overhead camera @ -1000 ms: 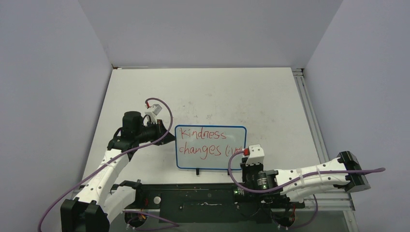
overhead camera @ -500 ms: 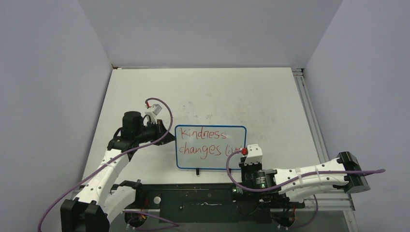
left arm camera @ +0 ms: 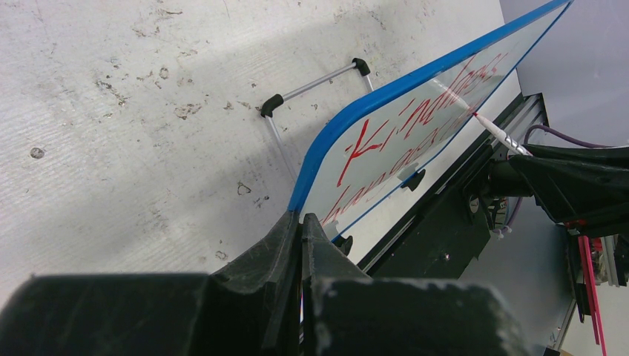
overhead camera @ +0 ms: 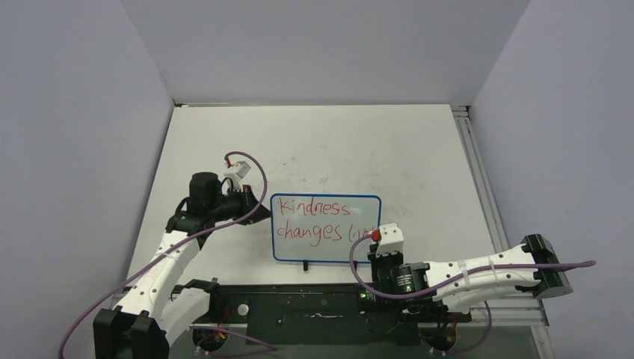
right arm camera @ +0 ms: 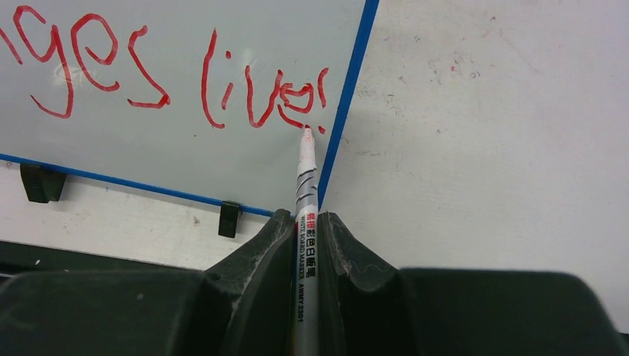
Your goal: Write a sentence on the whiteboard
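Observation:
The whiteboard (overhead camera: pixel 325 247), blue-framed, stands tilted on the table near the arms, with "Kindness changes lives" in red on it. My left gripper (overhead camera: pixel 263 210) is shut on its left edge; in the left wrist view the blue frame (left arm camera: pixel 348 126) runs into the closed fingers (left arm camera: pixel 285 237). My right gripper (right arm camera: pixel 306 220) is shut on a white whiteboard marker (right arm camera: pixel 305 189). The marker's red tip rests on the whiteboard (right arm camera: pixel 185 59) just under the last letter, close to the right frame. In the top view the right gripper (overhead camera: pixel 373 251) sits at the board's lower right corner.
Two black clips (right arm camera: pixel 42 183) (right arm camera: pixel 229 218) hang on the board's lower edge. A wire stand (left arm camera: pixel 315 81) props it from behind. A black base rail (overhead camera: pixel 314 307) runs along the near edge and an aluminium rail (overhead camera: pixel 475 172) along the right side. Grey walls enclose the table.
The right wrist has shifted slightly left and toward the near edge with the marker. The left arm and the board have not moved.

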`<action>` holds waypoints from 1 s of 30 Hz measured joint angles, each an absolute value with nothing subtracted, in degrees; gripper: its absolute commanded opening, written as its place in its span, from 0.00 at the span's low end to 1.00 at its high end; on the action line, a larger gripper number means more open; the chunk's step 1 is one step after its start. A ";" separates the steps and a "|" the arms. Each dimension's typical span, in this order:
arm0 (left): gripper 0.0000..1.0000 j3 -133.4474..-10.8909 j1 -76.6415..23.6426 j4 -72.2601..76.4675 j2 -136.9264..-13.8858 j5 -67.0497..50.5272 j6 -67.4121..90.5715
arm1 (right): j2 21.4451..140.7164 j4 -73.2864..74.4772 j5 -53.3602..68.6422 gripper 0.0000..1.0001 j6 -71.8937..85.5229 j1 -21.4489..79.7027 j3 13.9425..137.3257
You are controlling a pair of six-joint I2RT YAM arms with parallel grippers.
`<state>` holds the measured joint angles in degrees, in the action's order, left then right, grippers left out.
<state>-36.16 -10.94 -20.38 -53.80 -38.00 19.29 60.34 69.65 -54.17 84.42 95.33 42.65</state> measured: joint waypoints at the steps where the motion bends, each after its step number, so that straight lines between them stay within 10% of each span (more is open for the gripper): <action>1: 0.00 -36.16 -10.94 -20.38 -53.80 -38.00 19.31 | 60.49 69.41 -54.17 0.05 84.31 95.35 42.65; 30: 0.00 -36.16 -10.94 -20.36 -53.80 -37.98 19.29 | 60.51 69.30 -54.19 0.05 85.73 93.41 42.63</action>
<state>-36.16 -10.94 -20.36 -53.80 -37.98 19.29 60.51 69.30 -54.19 85.73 93.41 42.63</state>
